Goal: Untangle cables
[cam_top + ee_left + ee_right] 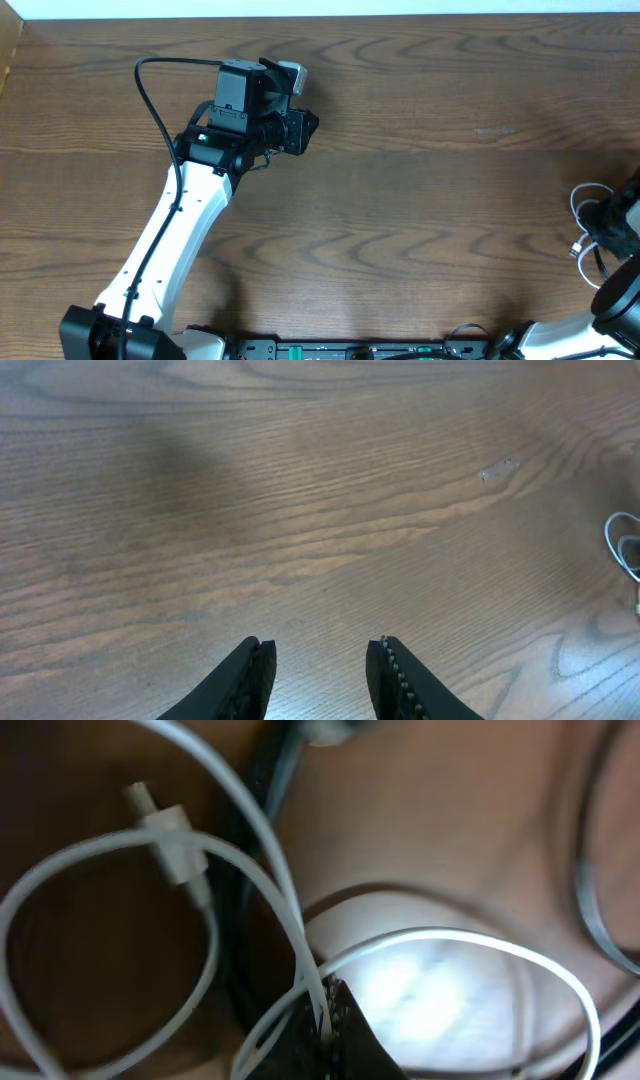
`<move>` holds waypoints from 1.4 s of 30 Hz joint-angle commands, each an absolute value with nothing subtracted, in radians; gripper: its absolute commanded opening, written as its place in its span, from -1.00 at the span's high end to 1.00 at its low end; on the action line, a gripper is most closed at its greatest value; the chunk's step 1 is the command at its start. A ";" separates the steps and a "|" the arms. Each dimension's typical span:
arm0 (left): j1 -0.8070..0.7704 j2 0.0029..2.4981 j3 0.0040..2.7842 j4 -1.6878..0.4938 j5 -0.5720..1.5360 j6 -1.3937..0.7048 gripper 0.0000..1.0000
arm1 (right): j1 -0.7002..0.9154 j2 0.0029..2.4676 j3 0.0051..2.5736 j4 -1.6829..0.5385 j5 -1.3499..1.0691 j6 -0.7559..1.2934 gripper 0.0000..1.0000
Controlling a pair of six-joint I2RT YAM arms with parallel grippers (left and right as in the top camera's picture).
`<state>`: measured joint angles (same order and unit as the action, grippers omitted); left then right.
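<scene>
The white cable fills the right wrist view in loose loops, its small plug at upper left. A black cable runs under those loops. My right gripper is shut, with a strand of the white cable pinched between its tips. From overhead the white cable lies at the table's far right edge beside my right gripper. My left gripper hovers far away at the upper left. In its own view the left gripper stands open over bare wood, nothing between its fingers.
The wooden table spans the whole scene. A thicker black wire arcs off the left arm. A small pale mark sits on the wood ahead of the left gripper. A bit of white cable shows at that view's right edge.
</scene>
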<state>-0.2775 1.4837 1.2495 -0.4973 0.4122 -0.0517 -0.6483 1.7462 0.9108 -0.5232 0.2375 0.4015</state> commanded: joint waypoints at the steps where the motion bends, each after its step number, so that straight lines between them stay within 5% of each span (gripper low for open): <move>1: -0.276 1.491 1.247 -0.496 0.401 -0.046 0.29 | -0.582 1.773 0.888 -0.521 0.075 0.418 0.98; 30: -0.276 1.491 1.247 -0.520 0.400 -0.049 0.29 | 0.387 1.773 0.890 -0.250 -0.062 0.564 0.98; 42: -0.276 1.491 1.247 -0.538 0.400 -0.049 0.29 | 0.581 1.773 0.890 -0.271 -0.059 0.482 0.98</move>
<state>-0.2775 1.4837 1.2495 -0.5331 0.4122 -0.0517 0.5446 1.7607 0.8982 -0.2615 -0.0578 0.5262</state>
